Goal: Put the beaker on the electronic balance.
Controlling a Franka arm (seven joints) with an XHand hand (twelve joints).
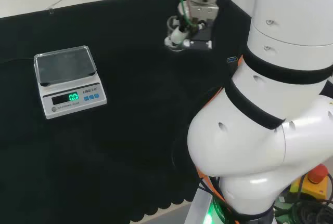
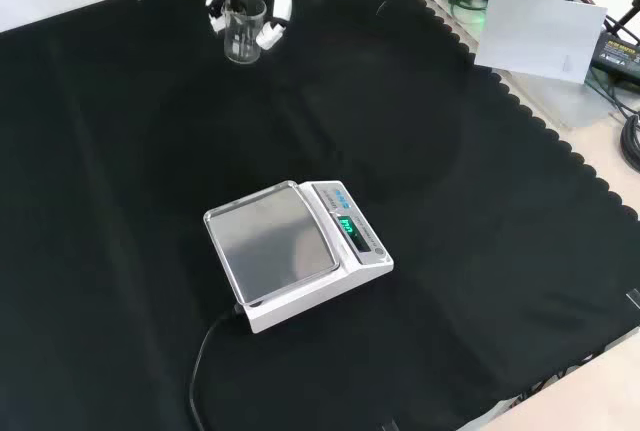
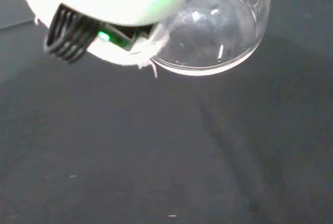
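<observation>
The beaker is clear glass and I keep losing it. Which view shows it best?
The front view: the beaker stands out whole against the black cloth, with the hand curled round it. The wrist view shows its round base close up. In the head view it is only a small, faint outline at the hand.

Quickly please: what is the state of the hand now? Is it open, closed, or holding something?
Hand: shut on the clear glass beaker, fingers curled around its sides, far from the white electronic balance.

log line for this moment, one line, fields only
stage: beaker pickup | hand: fingers curled round beaker at far end of cloth | electronic balance: pan bare, mid-cloth | placed: no
</observation>
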